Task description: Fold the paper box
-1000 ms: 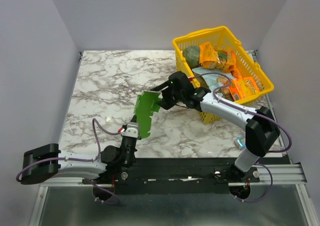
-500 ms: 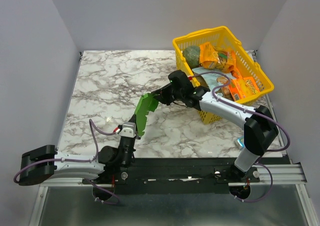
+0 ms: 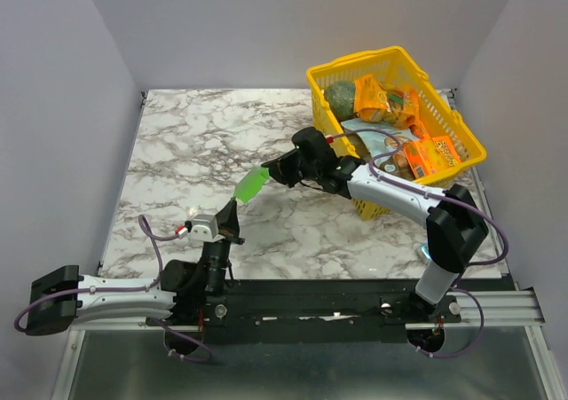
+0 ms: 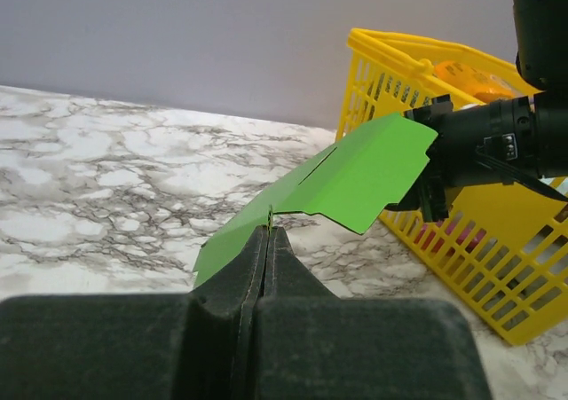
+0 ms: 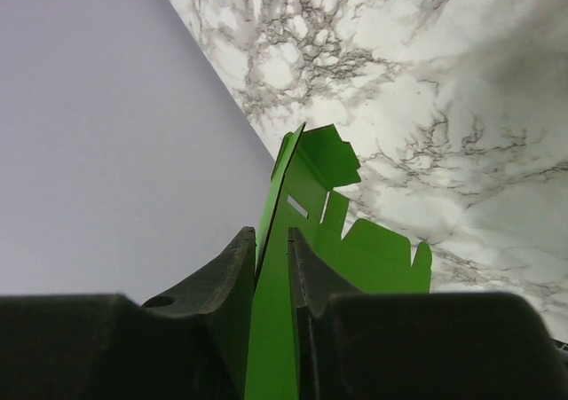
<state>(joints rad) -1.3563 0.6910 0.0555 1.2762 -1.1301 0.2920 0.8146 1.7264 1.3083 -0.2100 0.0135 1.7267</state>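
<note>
The paper box (image 3: 251,185) is a bright green flat creased cut-out, held up off the marble table (image 3: 177,152) between both grippers. My left gripper (image 3: 232,212) is shut on its near edge; in the left wrist view the card (image 4: 355,174) rises from the closed fingertips (image 4: 269,231) toward the right gripper (image 4: 428,183). My right gripper (image 3: 271,171) is around the far edge, not yet shut on it. In the right wrist view the card (image 5: 373,258) runs edge-on between the narrowed fingers (image 5: 272,236), its flaps and slot hanging beyond them.
A yellow plastic basket (image 3: 404,56) with snack packs and a green round item stands at the back right, just behind the right arm; its wall (image 4: 497,267) fills the right of the left wrist view. A blue-and-white pack (image 3: 426,251) lies by the right arm's base.
The right gripper has narrowed around the card's far edge. The left gripper has turned and risen a little, and the card has gone from upright to low and slanted.
</note>
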